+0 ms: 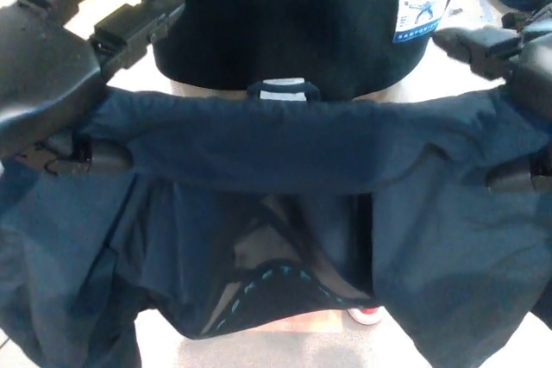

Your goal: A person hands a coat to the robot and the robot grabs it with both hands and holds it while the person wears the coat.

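You've got the coat [285, 157] stretched across the middle of the head view, its collar band running left to right. The left hand [60, 84] sits at the coat's left end, with its thumb [95, 158] against the near side of the fabric and two fingers [138, 23] pointing out above the collar edge. The right hand [517, 92] is at the coat's right end, mostly cut off by the frame edge. Behind the collar stands a black chair, its backrest just beyond the hanging loop [283, 90] at the collar's centre. Below the collar the coat hangs open towards you, with floor [302, 346] visible under its lower edge.
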Robot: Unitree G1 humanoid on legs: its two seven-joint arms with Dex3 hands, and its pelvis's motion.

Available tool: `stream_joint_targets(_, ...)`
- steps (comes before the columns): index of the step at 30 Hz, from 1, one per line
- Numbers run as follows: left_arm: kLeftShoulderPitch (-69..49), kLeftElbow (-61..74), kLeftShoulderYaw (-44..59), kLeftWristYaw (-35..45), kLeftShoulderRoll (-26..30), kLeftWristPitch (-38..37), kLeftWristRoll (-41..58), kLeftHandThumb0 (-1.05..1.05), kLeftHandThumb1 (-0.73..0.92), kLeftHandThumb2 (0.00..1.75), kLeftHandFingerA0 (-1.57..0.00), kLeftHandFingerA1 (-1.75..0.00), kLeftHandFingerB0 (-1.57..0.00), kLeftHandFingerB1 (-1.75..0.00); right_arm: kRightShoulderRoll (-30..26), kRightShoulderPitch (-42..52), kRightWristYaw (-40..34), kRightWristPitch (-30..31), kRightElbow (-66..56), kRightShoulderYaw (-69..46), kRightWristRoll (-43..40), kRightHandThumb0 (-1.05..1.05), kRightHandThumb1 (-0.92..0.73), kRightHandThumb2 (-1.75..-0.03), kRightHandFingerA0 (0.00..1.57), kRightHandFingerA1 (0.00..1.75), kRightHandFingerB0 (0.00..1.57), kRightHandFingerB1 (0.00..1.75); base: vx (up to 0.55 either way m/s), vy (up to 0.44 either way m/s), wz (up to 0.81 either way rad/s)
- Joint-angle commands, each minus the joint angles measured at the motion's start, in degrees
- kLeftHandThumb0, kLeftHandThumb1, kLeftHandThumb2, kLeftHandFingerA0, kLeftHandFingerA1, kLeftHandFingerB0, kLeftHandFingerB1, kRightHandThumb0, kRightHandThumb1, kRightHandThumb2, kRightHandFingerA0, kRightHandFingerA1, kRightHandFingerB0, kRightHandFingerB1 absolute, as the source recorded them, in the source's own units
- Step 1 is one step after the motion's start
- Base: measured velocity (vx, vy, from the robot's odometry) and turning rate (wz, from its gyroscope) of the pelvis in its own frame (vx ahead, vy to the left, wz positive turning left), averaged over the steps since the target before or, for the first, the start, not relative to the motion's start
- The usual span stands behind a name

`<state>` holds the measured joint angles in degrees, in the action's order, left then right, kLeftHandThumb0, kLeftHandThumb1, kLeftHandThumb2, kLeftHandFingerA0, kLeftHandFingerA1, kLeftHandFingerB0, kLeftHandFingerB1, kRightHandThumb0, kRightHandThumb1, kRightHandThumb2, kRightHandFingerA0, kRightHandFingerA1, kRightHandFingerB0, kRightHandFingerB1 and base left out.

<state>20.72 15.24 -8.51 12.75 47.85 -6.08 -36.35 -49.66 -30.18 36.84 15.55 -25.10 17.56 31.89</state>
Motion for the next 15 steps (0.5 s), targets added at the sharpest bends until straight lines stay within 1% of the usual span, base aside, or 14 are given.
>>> stream_joint_targets(1, -0.6, -3.8, -4.9, 13.0, 1.4, 8.6, -9.0, -0.8, 0.49, 0.85, -0.12, -0.22, 0.0, -0.01, -6.4, -2.4, 24.7, 7.8, 4.1, 7.7, 3.8, -0.9, -0.59, -0.58, 0.5, 0.5, 0.0, 0.18, 0.0, 0.0, 0.0)
stream_joint_targets(2, -0.5, -3.7, -5.0, 13.5, 1.4, 8.8, -9.1, -0.8, 0.49, 0.85, -0.12, -0.22, 0.0, -0.01, -6.4, -2.2, 24.7, 7.9, 4.2, 8.0, 4.1, -0.9, -0.59, -0.58, 0.5, 0.5, 0.0, 0.18, 0.0, 0.0, 0.0)
stream_joint_targets(3, -0.6, -3.4, -5.2, 14.1, 1.5, 9.0, -9.6, -0.79, 0.48, 0.85, -0.16, -0.26, 0.0, -0.03, -6.4, -2.1, 24.9, 7.6, 4.7, 8.4, 4.5, -0.84, -0.44, -0.87, 0.42, 0.58, 0.0, 0.08, 0.0, 0.0, 0.0)
stream_joint_targets(5, -0.7, -3.2, -5.3, 15.0, 1.7, 9.4, -9.8, -0.81, 0.5, 0.85, -0.17, -0.26, 0.0, 0.0, -6.4, -2.2, 25.0, 7.5, 5.1, 8.7, 4.6, -0.92, -0.5, -0.89, 0.41, 0.58, 0.0, 0.0, 0.0, 0.0, 0.0)
stream_joint_targets(6, -1.0, -3.1, -5.4, 15.6, 2.0, 9.6, -10.2, -0.78, 0.45, 0.82, -0.1, -0.34, 0.0, -0.06, -6.5, -1.9, 24.3, 7.0, 5.5, 8.7, 4.9, -0.94, -0.52, -0.89, 0.4, 0.58, 0.01, 0.0, 0.0, 0.0, 0.0)
stream_joint_targets(7, -1.3, -3.2, -5.5, 15.7, 2.1, 9.6, -10.6, -0.79, 0.47, 0.82, -0.12, -0.38, 0.0, -0.06, -6.6, -1.5, 23.4, 6.6, 5.6, 8.7, 5.5, -0.9, -0.62, -0.63, 0.47, 0.51, 0.0, 0.19, 0.0, 0.0, 0.0)
stream_joint_targets(8, -1.3, -3.2, -5.5, 15.8, 2.1, 9.6, -10.7, -0.79, 0.47, 0.82, -0.12, -0.38, 0.0, -0.06, -6.7, -1.5, 23.3, 6.5, 5.6, 8.7, 5.7, -0.9, -0.62, -0.63, 0.47, 0.51, 0.0, 0.19, 0.0, 0.0, 0.0)
stream_joint_targets(9, -1.3, -3.3, -5.5, 16.0, 2.3, 9.6, -11.3, -0.79, 0.48, 0.82, -0.16, -0.43, 0.0, -0.05, -6.7, -0.9, 21.4, 5.4, 5.4, 8.4, 6.5, -0.88, -0.53, -0.92, 0.48, 0.59, 0.03, 0.09, 0.0, 0.0, 0.0)
stream_joint_targets(10, -1.6, -3.5, -5.3, 15.9, 2.3, 9.4, -10.8, -0.71, 0.57, 0.59, -0.33, -0.38, 0.0, -0.06, -6.6, 0.2, 19.0, 4.7, 4.9, 7.8, 7.4, -0.84, -0.57, -0.94, 0.59, 0.63, 0.0, 0.17, 0.0, 0.0, 0.0)
stream_joint_targets(11, -1.7, -3.6, -5.2, 16.0, 2.2, 9.4, -10.7, -0.71, 0.57, 0.59, -0.33, -0.38, 0.0, -0.06, -6.5, 0.6, 18.2, 4.5, 4.7, 7.6, 7.8, -0.84, -0.57, -0.94, 0.59, 0.63, 0.0, 0.17, 0.0, 0.0, 0.0)
stream_joint_targets(12, -2.2, -4.2, -4.5, 14.0, 1.6, 8.5, -9.4, -0.64, 0.55, 0.57, -0.69, -0.49, 0.0, -0.17, -6.4, 1.4, 16.4, 4.4, 4.3, 7.2, 9.2, -0.75, -0.72, -0.63, 0.67, 0.49, 0.06, 0.21, 0.0, 0.0, 0.0)
stream_joint_targets(13, -2.9, -4.9, -3.7, 11.4, 1.4, 7.2, -8.9, -0.6, 0.5, 0.79, -0.92, -0.71, -0.02, -0.22, -6.7, 2.3, 12.8, 2.3, 4.6, 7.6, 12.9, -0.63, -0.64, -0.9, 0.8, 0.75, 0.06, 0.38, 0.0, 0.0, 0.0)
stream_joint_targets(14, -3.4, -5.6, -3.4, 9.2, 1.2, 6.2, -9.5, -0.43, 0.7, 0.6, -1.0, -0.74, -0.07, -0.25, -6.9, 3.0, 9.8, 0.6, 5.0, 7.5, 15.0, -0.36, -0.61, -1.02, 0.9, 1.04, 0.09, 0.45, 0.0, 0.0, 0.0)
stream_joint_targets(15, -3.6, -6.0, -3.3, 7.8, 1.2, 5.6, -10.3, -0.43, 0.7, 0.6, -1.0, -0.74, -0.07, -0.25, -7.0, 3.6, 7.8, -0.5, 5.2, 7.2, 15.7, -0.36, -0.61, -1.02, 0.9, 1.04, 0.09, 0.45, 0.0, 0.0, 0.0)
